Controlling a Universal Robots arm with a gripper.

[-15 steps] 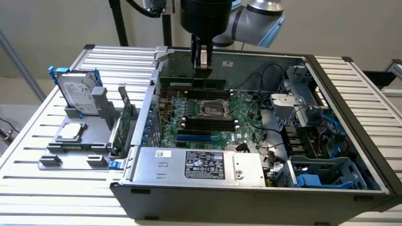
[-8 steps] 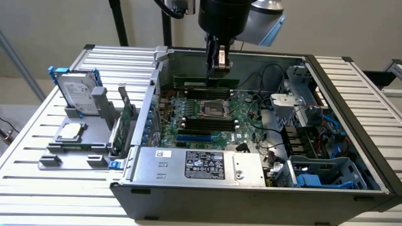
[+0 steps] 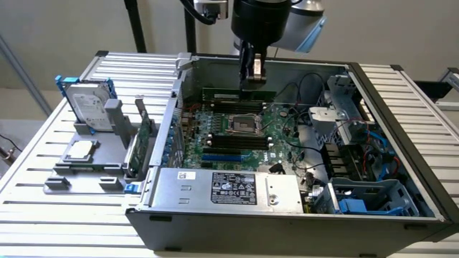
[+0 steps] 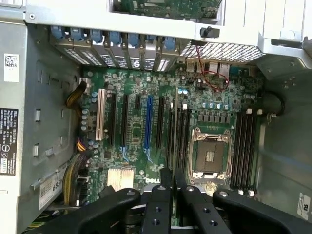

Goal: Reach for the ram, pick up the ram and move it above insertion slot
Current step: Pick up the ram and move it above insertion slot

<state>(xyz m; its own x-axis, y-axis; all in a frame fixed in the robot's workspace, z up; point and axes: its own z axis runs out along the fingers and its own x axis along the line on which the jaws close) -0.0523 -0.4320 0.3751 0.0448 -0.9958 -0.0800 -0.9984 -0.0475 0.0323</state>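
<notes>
My gripper (image 3: pixel 252 80) hangs inside the open computer case, shut on the top edge of the ram (image 3: pixel 228 95). The ram is a long, thin green stick held level and lengthwise above the motherboard, clear of it. In the wrist view the ram (image 4: pixel 175 122) shows edge-on as a thin dark line running out from between my black fingers (image 4: pixel 161 204). It lies parallel to the insertion slot group (image 4: pixel 184 139), several long black sockets beside the CPU socket (image 4: pixel 210 155). A matching black group (image 4: pixel 243 148) lies on the socket's other side. In the exterior view the black sockets (image 3: pixel 237 141) lie below the ram.
The case walls (image 3: pixel 179 102) box in the board. A power supply (image 3: pixel 229 188) sits at the near edge, with drive cages and cables (image 3: pixel 351 140) at the exterior view's right. A blue socket (image 3: pixel 223 157) lies near the black ones. Outside the case, a hard drive (image 3: pixel 90 105) and an upright expansion card (image 3: pixel 143 134) stand in holders.
</notes>
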